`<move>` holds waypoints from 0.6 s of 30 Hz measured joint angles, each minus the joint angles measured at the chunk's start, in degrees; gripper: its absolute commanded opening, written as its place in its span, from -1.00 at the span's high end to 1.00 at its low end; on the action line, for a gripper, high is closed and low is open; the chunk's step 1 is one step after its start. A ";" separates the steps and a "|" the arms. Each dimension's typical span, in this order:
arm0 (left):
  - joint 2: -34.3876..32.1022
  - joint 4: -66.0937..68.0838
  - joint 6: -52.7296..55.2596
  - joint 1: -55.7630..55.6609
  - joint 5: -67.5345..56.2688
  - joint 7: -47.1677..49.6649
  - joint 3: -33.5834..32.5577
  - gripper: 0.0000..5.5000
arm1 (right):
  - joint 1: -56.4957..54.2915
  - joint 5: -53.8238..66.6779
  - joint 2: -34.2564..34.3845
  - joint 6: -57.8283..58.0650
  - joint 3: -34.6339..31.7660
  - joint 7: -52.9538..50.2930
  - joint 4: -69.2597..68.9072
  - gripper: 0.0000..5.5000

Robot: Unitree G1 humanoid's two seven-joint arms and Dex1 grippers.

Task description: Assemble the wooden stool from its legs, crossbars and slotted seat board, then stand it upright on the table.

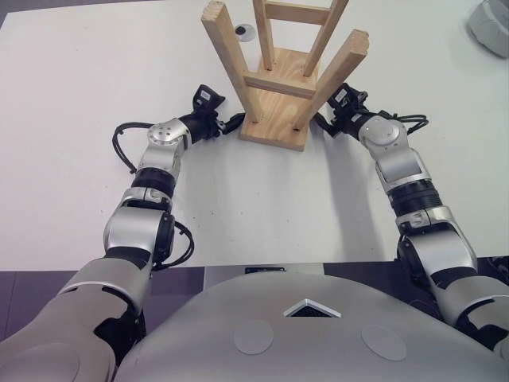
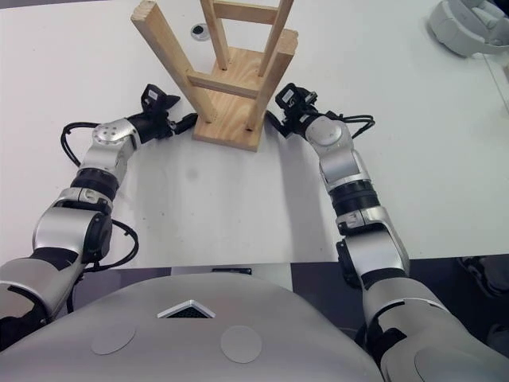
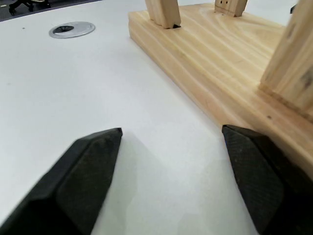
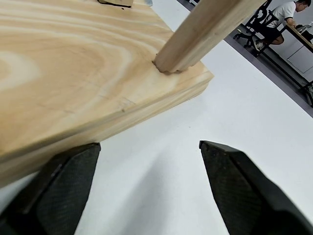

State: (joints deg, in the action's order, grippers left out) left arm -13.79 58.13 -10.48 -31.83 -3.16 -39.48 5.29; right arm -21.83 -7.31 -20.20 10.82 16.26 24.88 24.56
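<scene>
Upturned stool (image 1: 274, 76) on seat board (image 3: 220, 58) near table's (image 1: 79, 207) far edge; left gripper (image 3: 171, 131), right gripper (image 4: 149, 144) flanking it, fingers (image 3: 88, 166) wide apart, empty.

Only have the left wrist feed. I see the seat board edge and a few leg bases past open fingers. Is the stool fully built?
Observer: From the head view, the stool has four legs set in the seat board, with two crossbars visible between them.
Operator: Upright yet?
Observer: No. It is upside down, with the seat board flat on the table and the legs pointing up.
Operator: Other side?
Observer: The right gripper is open at the seat board's right edge, opposite the left gripper.
</scene>
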 measured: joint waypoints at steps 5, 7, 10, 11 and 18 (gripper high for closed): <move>-2.18 -4.56 -3.27 1.87 3.91 -0.07 4.47 -0.38 | 3.28 -1.27 -4.28 4.52 2.41 7.09 -10.24 -0.38; -2.45 -7.11 -3.11 3.02 3.94 -0.08 5.29 -0.38 | 4.26 -1.52 -5.87 6.97 3.04 9.82 -13.96 -0.38; -3.62 -11.20 -2.23 4.90 4.01 -0.16 6.71 -0.38 | 6.48 -0.90 -8.91 8.90 4.13 16.94 -20.39 -0.38; -3.96 -11.99 -1.76 5.27 3.95 -0.29 6.80 -0.38 | 7.33 0.52 -9.69 9.17 4.57 19.68 -22.20 -0.38; -8.41 -12.96 -1.51 6.07 3.53 -2.30 5.35 -0.38 | 13.72 11.77 -9.75 14.44 7.48 32.15 -34.54 -0.38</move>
State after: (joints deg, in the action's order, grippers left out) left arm -22.20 45.17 -11.99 -25.76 0.37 -41.78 10.65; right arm -8.11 4.46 -29.96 25.26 23.74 57.02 -9.99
